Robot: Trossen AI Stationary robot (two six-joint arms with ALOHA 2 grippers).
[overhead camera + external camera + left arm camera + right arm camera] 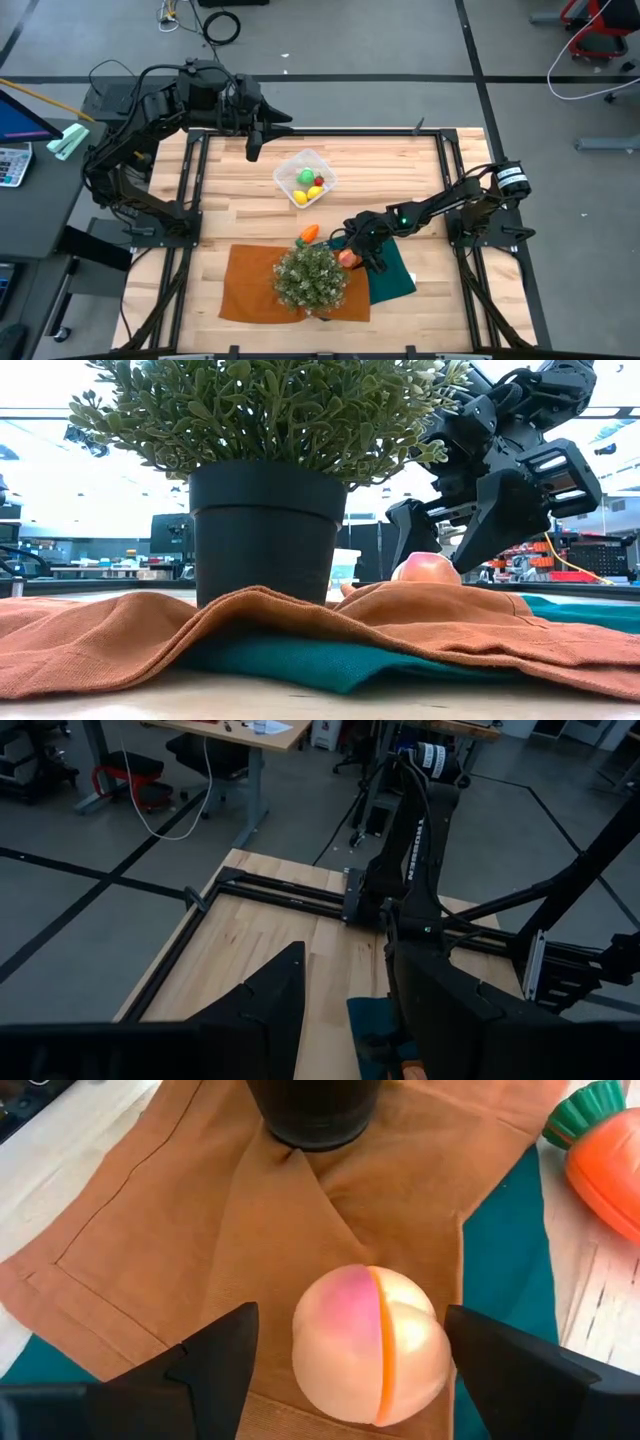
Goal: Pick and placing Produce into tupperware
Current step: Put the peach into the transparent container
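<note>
The right gripper hangs with fingers spread wide on either side of a peach-pink toy peach lying on the orange cloth beside the potted plant. The peach is nearly round, with no clear long axis; its orange seam runs between the fingers. Only the right wrist view shows that seam; it and the high view show the orange carrot. The high view shows the tupperware, holding green, red and yellow pieces. The left gripper waits near the table's far edge, fingers apart.
</note>
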